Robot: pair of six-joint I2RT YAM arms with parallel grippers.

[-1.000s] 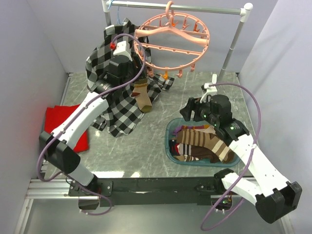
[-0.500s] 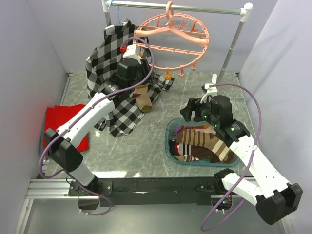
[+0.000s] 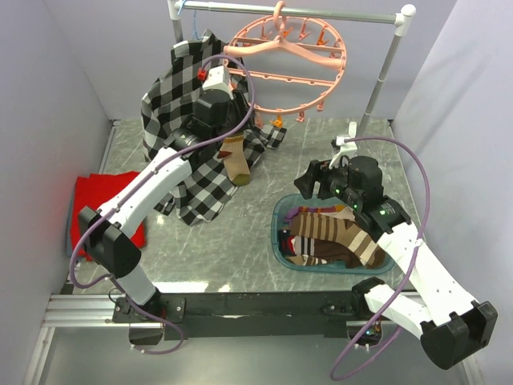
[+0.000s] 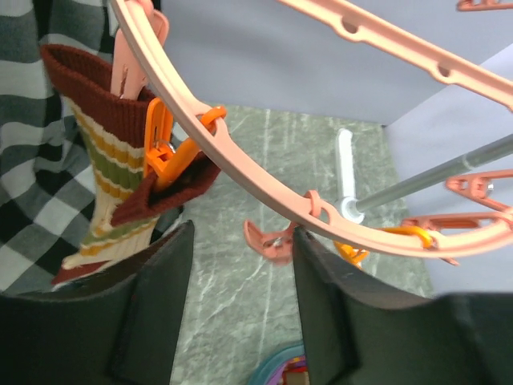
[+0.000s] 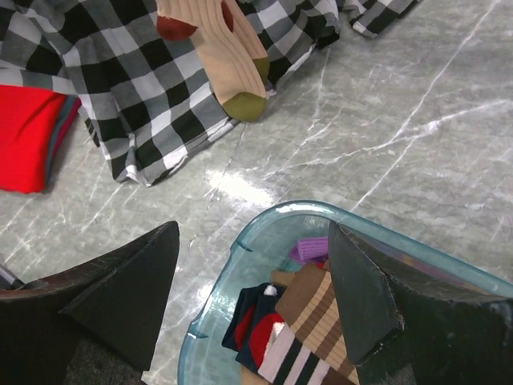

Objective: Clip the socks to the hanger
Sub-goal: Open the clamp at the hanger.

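Observation:
The salmon-pink hanger [image 3: 284, 56] hangs from the rail. A striped sock [image 3: 235, 156] dangles from its near-left rim, its maroon cuff [image 4: 104, 184] pinched in an orange clip [image 4: 172, 152]. My left gripper [image 3: 230, 112] sits just under that rim [image 4: 264, 184], right of the clipped sock. It is open [image 4: 243, 233], with a pink hanger clip between its fingers. More striped socks [image 3: 337, 237] lie in a teal basin [image 3: 279, 220]. My right gripper [image 3: 309, 183] hovers open above the basin's far-left rim, holding nothing [image 5: 252, 233].
A black-and-white plaid shirt [image 3: 180, 96] hangs from the rail's left end and spreads onto the table behind the sock. A red cloth [image 3: 100, 196] lies at the left. The grey rail [image 3: 296, 10] and its right post [image 3: 385, 68] stand at the back.
My left gripper shifted right along the hanger rim and its jaws narrowed somewhat. The hanger swung slightly. The right arm has stayed put.

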